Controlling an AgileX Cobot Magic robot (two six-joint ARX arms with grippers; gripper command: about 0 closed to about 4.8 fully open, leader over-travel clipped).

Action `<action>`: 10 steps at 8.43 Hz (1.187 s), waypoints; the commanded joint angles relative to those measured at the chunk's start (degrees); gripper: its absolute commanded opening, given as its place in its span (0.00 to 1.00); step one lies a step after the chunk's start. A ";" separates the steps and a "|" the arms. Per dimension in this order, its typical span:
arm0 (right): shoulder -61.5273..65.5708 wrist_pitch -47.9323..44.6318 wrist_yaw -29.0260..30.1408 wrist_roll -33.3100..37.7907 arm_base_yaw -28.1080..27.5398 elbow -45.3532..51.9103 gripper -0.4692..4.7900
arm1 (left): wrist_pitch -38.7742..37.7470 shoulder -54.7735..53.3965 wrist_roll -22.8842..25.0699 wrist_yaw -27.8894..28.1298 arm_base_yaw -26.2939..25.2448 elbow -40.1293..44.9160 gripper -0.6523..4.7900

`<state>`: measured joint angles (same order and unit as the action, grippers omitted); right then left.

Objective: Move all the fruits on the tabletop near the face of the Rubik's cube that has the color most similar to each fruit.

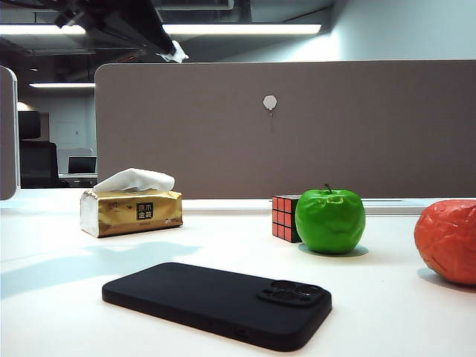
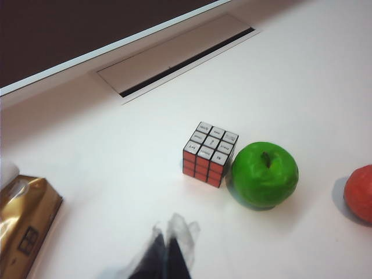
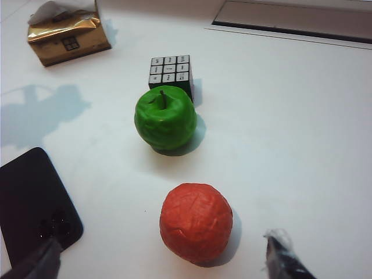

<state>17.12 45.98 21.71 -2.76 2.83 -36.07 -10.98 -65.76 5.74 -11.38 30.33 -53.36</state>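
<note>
The Rubik's cube [image 1: 285, 217] stands on the white tabletop [image 1: 67, 245], white face up and a red face showing [image 2: 202, 165]. The green apple [image 1: 330, 221] sits right beside it [image 2: 265, 174], on the side away from the red face. The orange-red wrinkled fruit [image 1: 448, 241] lies apart, nearer the front right. My right gripper [image 3: 164, 241] is open wide high above the table, and the orange-red fruit [image 3: 196, 222] lies between and slightly ahead of its fingertips [image 3: 278, 244], free of both. My left gripper [image 2: 168, 244] is blurred, shut and empty, high above the table short of the cube.
A gold tissue box [image 1: 132, 212] stands at the back left. A black phone [image 1: 216, 301] lies flat near the front, close to the right gripper's other finger [image 3: 43, 261]. A grey partition [image 1: 297, 126] closes the back, with a cable slot [image 2: 174, 58] before it.
</note>
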 commanded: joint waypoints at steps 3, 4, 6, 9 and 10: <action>-0.09 -0.37 7.85 -3.67 0.11 -0.48 1.00 | -6.27 6.01 0.26 2.62 -0.17 0.20 0.11; -0.09 -0.37 7.80 -3.65 0.09 -0.48 1.00 | -6.80 6.01 0.28 2.62 -0.17 0.24 0.11; -0.87 -10.05 7.58 -0.04 0.02 -0.50 1.00 | -4.83 6.69 -1.25 2.62 -0.17 1.51 0.11; 0.24 -18.49 -3.69 -2.40 -0.04 0.81 1.00 | -5.60 16.22 -1.99 8.52 -0.17 1.51 0.11; 2.82 -23.26 -4.00 -2.40 -0.04 2.14 1.00 | -7.43 19.52 -2.60 9.99 -0.15 1.51 0.11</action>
<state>18.90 26.02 17.98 -4.95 2.81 -34.22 -17.50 -47.44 3.84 -2.37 30.15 -51.77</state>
